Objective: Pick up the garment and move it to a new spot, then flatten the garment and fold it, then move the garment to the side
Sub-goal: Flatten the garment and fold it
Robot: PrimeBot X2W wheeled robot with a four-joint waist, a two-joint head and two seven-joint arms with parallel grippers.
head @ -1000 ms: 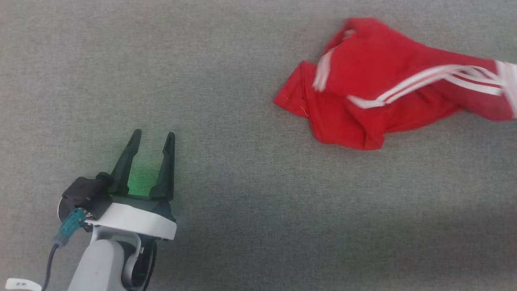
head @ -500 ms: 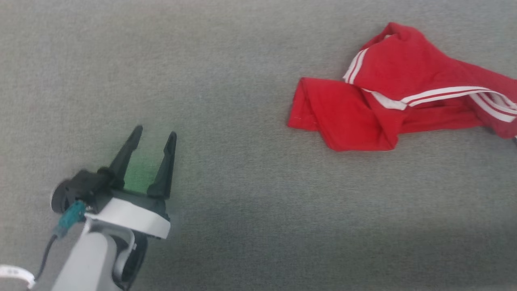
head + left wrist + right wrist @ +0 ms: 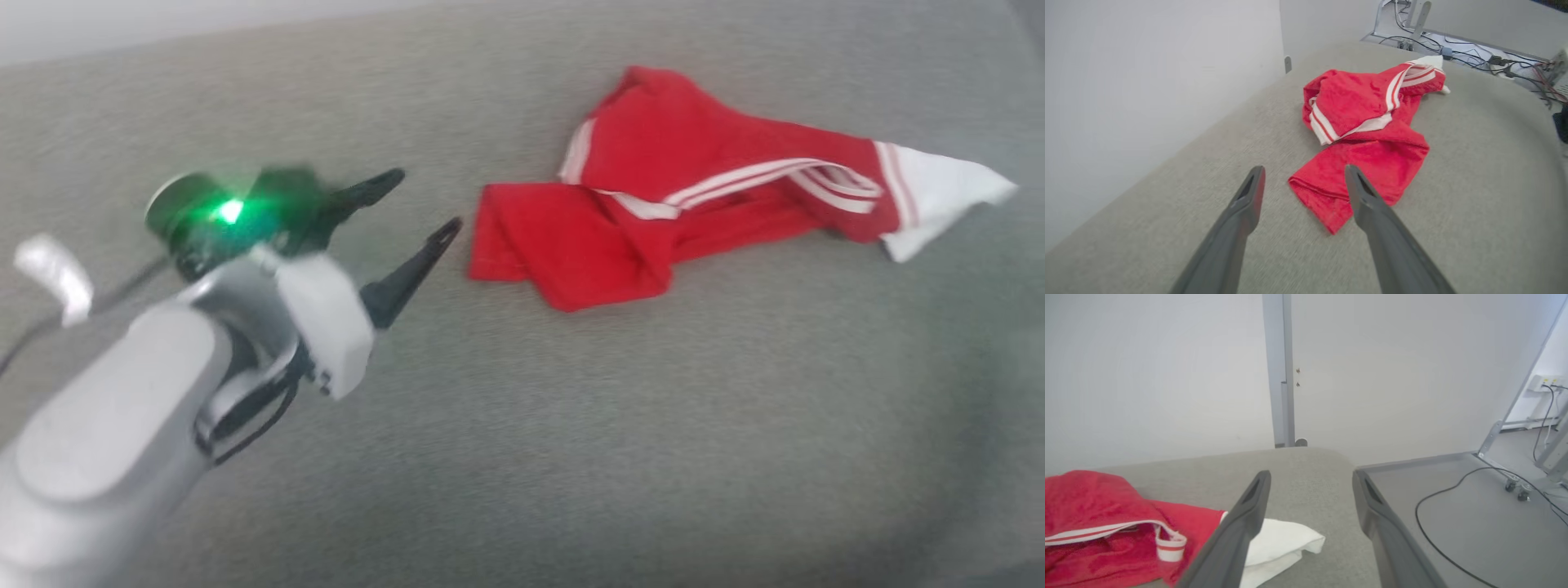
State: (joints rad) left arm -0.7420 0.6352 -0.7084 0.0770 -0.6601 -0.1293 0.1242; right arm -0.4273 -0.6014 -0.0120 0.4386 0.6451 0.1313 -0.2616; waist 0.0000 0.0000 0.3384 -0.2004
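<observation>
the garment (image 3: 653, 204), a bright red thin-fabric t-shirt with red-and-white stripe bands, lay crumpled on the grey fabric-covered table surface (image 3: 571, 425), right of centre in the head view. its body was bunched and doubled over itself. its white sleeve end (image 3: 939, 200) trailed toward the robot's right.

the left gripper (image 3: 429, 198) stood just beside the near red hem, apart from it. its jaws were spread wide and empty. in the left wrist view the left gripper (image 3: 1304, 171) lined up on that hem corner of the garment (image 3: 1363, 134).

the right gripper (image 3: 1311, 475) hung near the white sleeve end (image 3: 1282, 543), jaws wide with nothing between them. contact with the cloth could not be confirmed.

status, as judged: the garment was held by neither claw. whether its present place was the new spot could not be determined. flattening was not done, since no panel lay smooth. folding and the move to the side were left.
</observation>
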